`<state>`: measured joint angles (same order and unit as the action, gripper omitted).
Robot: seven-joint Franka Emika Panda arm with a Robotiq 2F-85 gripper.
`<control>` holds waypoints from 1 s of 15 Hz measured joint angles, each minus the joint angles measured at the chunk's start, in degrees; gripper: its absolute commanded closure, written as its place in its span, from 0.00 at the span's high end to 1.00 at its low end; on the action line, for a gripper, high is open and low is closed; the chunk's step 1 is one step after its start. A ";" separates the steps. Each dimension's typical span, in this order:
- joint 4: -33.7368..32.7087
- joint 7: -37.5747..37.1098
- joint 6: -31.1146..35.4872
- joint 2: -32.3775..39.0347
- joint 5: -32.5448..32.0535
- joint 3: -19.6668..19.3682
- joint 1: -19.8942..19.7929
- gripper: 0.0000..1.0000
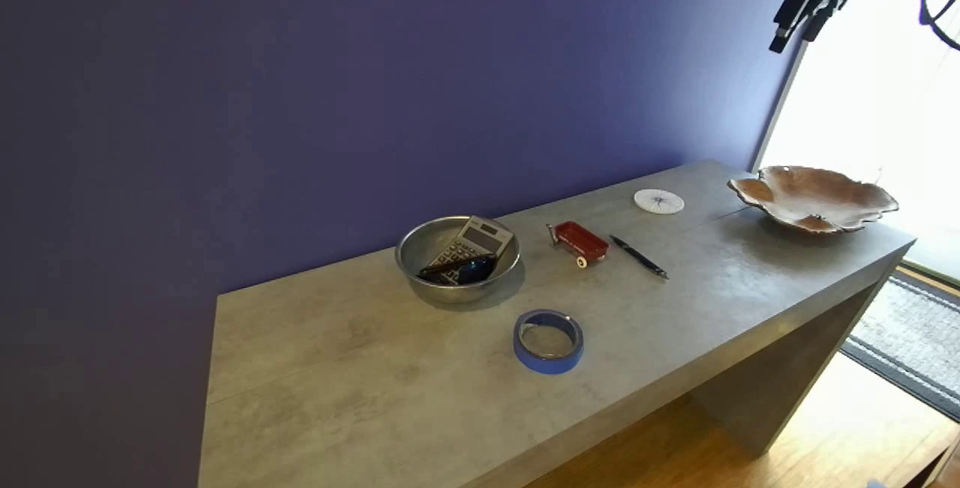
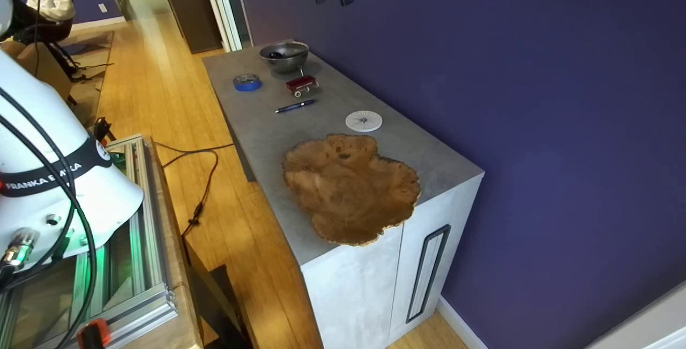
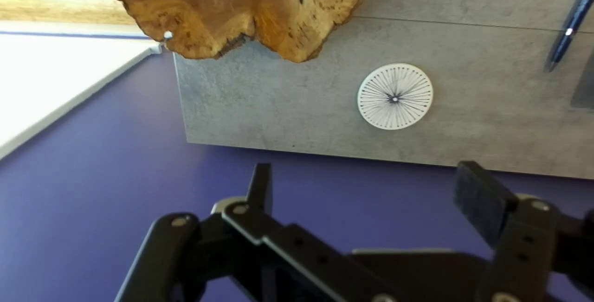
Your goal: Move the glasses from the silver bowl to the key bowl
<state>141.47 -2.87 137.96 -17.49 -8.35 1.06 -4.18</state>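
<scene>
The dark glasses (image 1: 474, 269) lie inside the silver bowl (image 1: 450, 294), against a calculator (image 1: 484, 237) that leans on the bowl's wall. In an exterior view the glasses (image 2: 276, 55) are a small dark shape in the silver bowl (image 2: 286, 64). The key bowl (image 1: 817, 199), wide with a wavy rim and brown inside, sits at the opposite end of the table; it also shows in an exterior view (image 2: 351, 191) and in the wrist view (image 3: 260, 9). My gripper (image 1: 793, 42) is open and empty, high above the table, also seen in an exterior view (image 2: 333, 2) and the wrist view (image 3: 364, 166).
A blue tape ring (image 1: 548, 357), a red toy wagon (image 1: 580, 241), a dark pen (image 1: 637, 256) and a flat white disc (image 1: 658, 201) lie between the bowls. The purple wall (image 1: 375, 98) runs along the table's (image 1: 360, 368) long edge.
</scene>
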 measured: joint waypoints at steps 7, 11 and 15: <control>-3.37 -4.12 -1.48 -0.37 -0.01 14.14 13.35 1.00; -8.60 -4.44 -3.86 2.15 -2.06 22.38 19.89 1.00; -17.15 -4.44 -4.13 12.36 -10.26 28.63 23.12 1.00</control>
<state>124.32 -7.31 133.83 -5.13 -18.60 29.69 18.94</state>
